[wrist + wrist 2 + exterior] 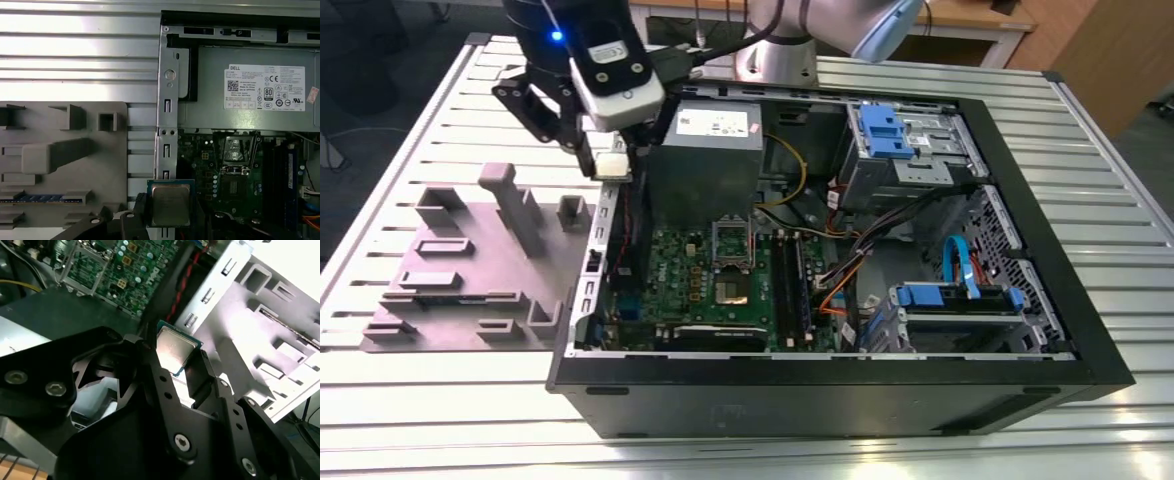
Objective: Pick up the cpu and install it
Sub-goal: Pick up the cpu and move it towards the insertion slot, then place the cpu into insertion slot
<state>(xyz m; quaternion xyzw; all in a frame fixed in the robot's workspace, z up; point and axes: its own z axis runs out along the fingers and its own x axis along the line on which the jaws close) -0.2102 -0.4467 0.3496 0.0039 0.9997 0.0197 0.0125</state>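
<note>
Exterior view's left: one grey moulded fixture tray (467, 270) on the slatted table (400, 130), just beside one open computer case (854, 385). Over the case's tray-side wall: one gripper (174, 362), fingers clamped on opposite edges of one cpu (171, 204), a flat square chip with a pale silver-grey metal top and a thin green rim. Further right, inside the case: one power supply (707, 150) and one green board (674, 265) with one uncovered socket (730, 287), well apart from the chip.

Small flat square cpu (170, 205), silver-grey metal top, thin green rim; pinched by opposite edges in hand (176, 359), top face exposed.
</note>
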